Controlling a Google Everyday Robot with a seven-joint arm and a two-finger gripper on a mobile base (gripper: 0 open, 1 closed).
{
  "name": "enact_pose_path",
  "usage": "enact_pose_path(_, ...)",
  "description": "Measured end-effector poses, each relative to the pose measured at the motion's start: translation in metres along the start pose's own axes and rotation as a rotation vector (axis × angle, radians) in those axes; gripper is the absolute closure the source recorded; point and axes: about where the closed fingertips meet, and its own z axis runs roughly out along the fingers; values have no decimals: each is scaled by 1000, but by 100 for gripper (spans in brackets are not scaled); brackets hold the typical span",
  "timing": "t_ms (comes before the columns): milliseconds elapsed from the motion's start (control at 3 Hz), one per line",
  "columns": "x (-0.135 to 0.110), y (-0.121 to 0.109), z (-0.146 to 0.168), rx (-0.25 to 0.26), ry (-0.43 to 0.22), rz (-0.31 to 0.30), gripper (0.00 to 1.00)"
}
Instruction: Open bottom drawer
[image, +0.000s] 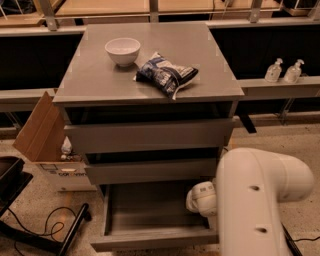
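Observation:
The grey cabinet (150, 75) has three drawers. The bottom drawer (150, 239) stands pulled out, and its wide shallow grey tray (150, 207) shows empty. The two drawer fronts above it (150, 135) are slightly out. My white arm (255, 200) comes in from the lower right. Its gripper end (199, 199) sits inside the tray at the right side, just under the middle drawer front. The arm hides most of the gripper.
A white bowl (122, 50) and a blue snack bag (166, 74) lie on the cabinet top. An open cardboard box (47, 145) stands to the left, with a black chair base and cable (45, 235) at lower left. Two pump bottles (285, 70) stand on the right ledge.

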Motion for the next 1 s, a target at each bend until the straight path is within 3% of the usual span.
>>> enact_pose_path(333, -5, 9, 46, -54, -3, 21, 100)
enact_pose_path(667, 0, 41, 76, -110, -3, 49, 100)
enact_pose_path(1000, 9, 82, 78, -161, -1, 74, 100)
